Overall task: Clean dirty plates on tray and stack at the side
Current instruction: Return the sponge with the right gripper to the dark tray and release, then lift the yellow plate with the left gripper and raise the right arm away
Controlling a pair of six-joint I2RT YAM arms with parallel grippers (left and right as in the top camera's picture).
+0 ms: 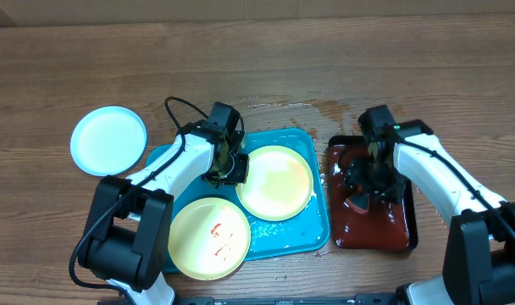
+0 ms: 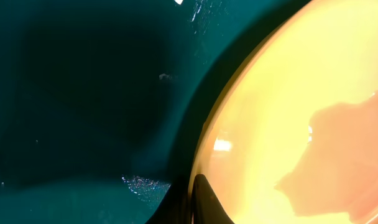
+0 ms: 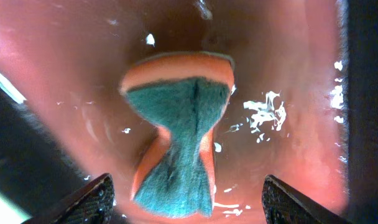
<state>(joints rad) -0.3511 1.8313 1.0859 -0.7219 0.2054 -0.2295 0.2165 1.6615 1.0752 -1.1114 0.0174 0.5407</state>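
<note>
The left gripper (image 1: 230,168) is clamped on the rim of the yellow plate (image 1: 279,182), which lies on the tray (image 1: 304,233), probably to steady it for scrubbing. The right gripper (image 1: 369,178) hangs with its jaws wide apart over the sponge (image 3: 179,118), which lies in the wet red tray (image 1: 393,233), seemingly to soak. The smeared plate (image 1: 208,239) overhangs the tray's near-left corner. The white plate (image 1: 109,141) sits apart on the table (image 1: 37,76), likely starting the stack.

We've got a first plate (image 1: 274,182) in the tray (image 1: 283,230), a second plate (image 1: 208,239) over its near-left corner, and a third plate (image 1: 108,140) on the surface (image 1: 325,59) far left. To the right, a smaller tray (image 1: 376,233) holds the sponge (image 3: 176,137).
</note>
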